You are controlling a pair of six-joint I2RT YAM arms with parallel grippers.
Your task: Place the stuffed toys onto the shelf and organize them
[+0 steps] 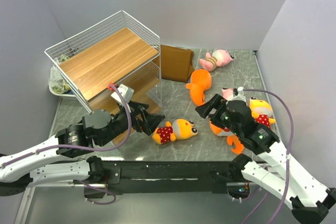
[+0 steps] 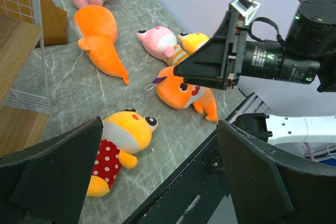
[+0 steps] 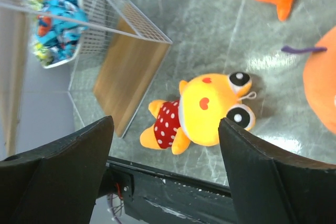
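Observation:
The shelf (image 1: 105, 56) stands at the back left with its boards bare. A small red-dotted toy (image 1: 176, 129) lies on the table between my two grippers; it also shows in the left wrist view (image 2: 118, 148) and the right wrist view (image 3: 202, 111). My left gripper (image 1: 152, 120) is open and empty just left of it. My right gripper (image 1: 207, 106) is open and empty to its right. One orange shark (image 1: 199, 85) lies mid-table, the other (image 1: 220, 128) partly under my right arm. One pink toy (image 1: 218, 59) lies at the back. Another pink toy (image 1: 228, 94) and a second dotted toy (image 1: 261, 111) lie at the right.
A brown folded bag (image 1: 176, 61) leans by the shelf's right side. A white basket of blue packets (image 1: 58, 80) sits behind the shelf at far left. The black rail (image 1: 173, 169) runs along the near table edge. Grey walls close in the left, back and right.

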